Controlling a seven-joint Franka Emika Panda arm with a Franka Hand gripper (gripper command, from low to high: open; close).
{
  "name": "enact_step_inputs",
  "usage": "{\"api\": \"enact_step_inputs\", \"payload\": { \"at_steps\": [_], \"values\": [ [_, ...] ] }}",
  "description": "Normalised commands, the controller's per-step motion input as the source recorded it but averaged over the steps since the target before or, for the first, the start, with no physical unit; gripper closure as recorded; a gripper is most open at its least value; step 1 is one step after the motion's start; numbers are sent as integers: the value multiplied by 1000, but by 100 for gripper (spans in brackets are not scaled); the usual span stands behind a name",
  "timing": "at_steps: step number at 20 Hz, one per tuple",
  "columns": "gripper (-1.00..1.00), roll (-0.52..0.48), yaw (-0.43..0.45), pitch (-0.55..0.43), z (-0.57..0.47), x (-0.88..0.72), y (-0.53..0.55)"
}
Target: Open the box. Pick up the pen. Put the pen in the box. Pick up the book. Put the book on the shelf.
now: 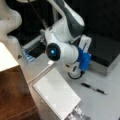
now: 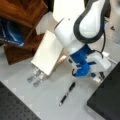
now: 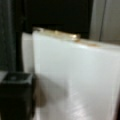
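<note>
One large white spiral-bound notebook, the book (image 1: 56, 93), leans on a silvery metal stand (image 2: 36, 76) at seven o'clock of the blue-and-white gripper (image 1: 75, 71), whose opening I cannot tell; probably light, stiff-covered, best pinched at an edge.

White book (image 1: 56, 93), black pen (image 1: 93, 88), brown shelf (image 1: 13, 95).

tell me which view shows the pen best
A front view shows the slim black pen with a silvery band best: whole, lying on the grey tabletop, clear of the arm. It also shows whole in a front view, nearer the frame's right. The wrist view shows none of it.
</note>
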Motion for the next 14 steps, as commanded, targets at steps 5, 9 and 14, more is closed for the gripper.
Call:
{"api": "enact_step_inputs", "payload": {
  "at_steps": [5, 9, 14],
  "values": [
    [100, 94, -75, 41, -76, 105, -63],
    [100, 18, -76, 71, -13, 120, -17],
    [100, -88, -24, 90, 197, 162, 54]
  ]
}}
